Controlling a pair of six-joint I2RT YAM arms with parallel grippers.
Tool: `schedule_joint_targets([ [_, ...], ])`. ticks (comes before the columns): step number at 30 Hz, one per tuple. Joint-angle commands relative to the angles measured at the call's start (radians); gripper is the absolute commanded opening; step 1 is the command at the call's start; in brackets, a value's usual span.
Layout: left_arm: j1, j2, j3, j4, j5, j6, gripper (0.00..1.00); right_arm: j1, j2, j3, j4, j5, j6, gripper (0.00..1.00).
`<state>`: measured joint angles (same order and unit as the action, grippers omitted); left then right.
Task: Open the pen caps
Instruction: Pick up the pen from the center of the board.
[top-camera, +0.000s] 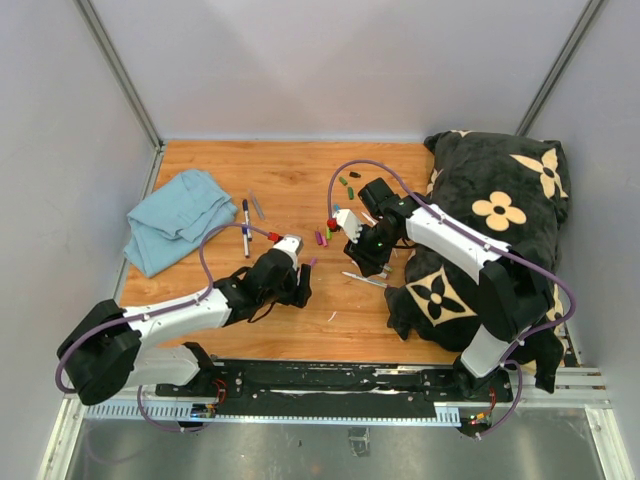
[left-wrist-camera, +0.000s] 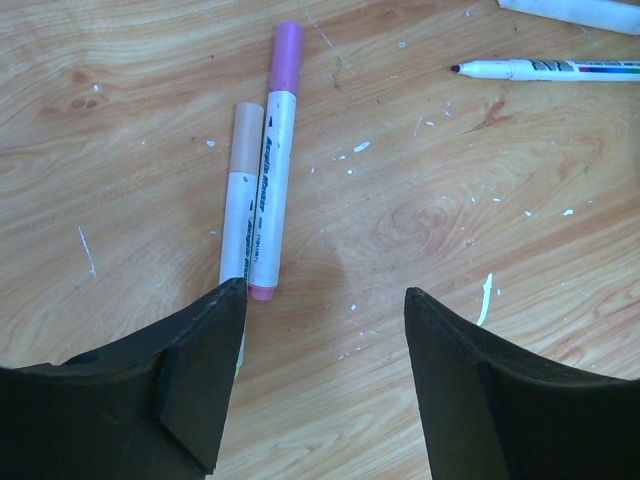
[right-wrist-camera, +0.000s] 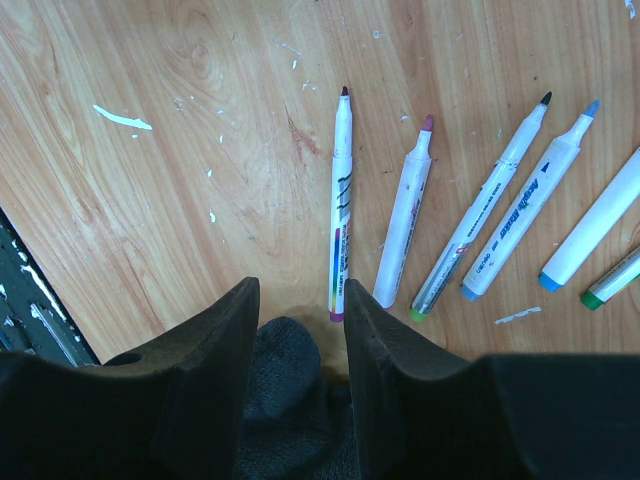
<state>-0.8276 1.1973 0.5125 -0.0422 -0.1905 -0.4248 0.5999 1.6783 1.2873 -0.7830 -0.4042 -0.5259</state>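
Found the left tool (left-wrist-camera: 325, 292) released, with jaws wide apart and only bare counter (left-wrist-camera: 420, 220) in the gap. Saw two markers lying side by side at eleven o'clock from it, touching along their barrels: the farther-reaching one wearing a purple cap (left-wrist-camera: 287, 55), the other a tan cap (left-wrist-camera: 246, 135), near end hidden behind the left finger. Noted an uncapped pen (left-wrist-camera: 550, 69) at one o'clock, well apart. Found the right tool (right-wrist-camera: 298, 290) released too, with jaws closer together and dark cloth (right-wrist-camera: 285, 370) showing in the gap; could not tell whether touching. Saw a row of uncapped markers (right-wrist-camera: 405, 215) fanned from twelve to two o'clock of it. From above, spotted loose pen caps (top-camera: 320, 239) in pink and green on the counter at nine o'clock of the right tool, further caps (top-camera: 344, 182) at twelve.
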Motion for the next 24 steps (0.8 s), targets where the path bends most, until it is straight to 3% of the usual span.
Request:
schedule_joint_targets([
  [1, -0.008, 0.023, 0.044, -0.005, -0.025, 0.031, 0.68, 0.014, 0.004, 0.012, -0.013, -0.02, -0.017, 0.41],
  [8, 0.004, 0.083, 0.081, -0.012, -0.038, 0.06, 0.66, 0.014, 0.004, 0.011, -0.014, -0.022, -0.017, 0.41],
  [17, 0.02, 0.162, 0.124, 0.007, -0.012, 0.085, 0.48, 0.014, 0.005, 0.011, -0.015, -0.022, -0.019, 0.41],
  [24, 0.029, 0.213, 0.145, 0.002, -0.028, 0.101, 0.43, 0.014, 0.004, 0.011, -0.017, -0.023, -0.019, 0.41],
])
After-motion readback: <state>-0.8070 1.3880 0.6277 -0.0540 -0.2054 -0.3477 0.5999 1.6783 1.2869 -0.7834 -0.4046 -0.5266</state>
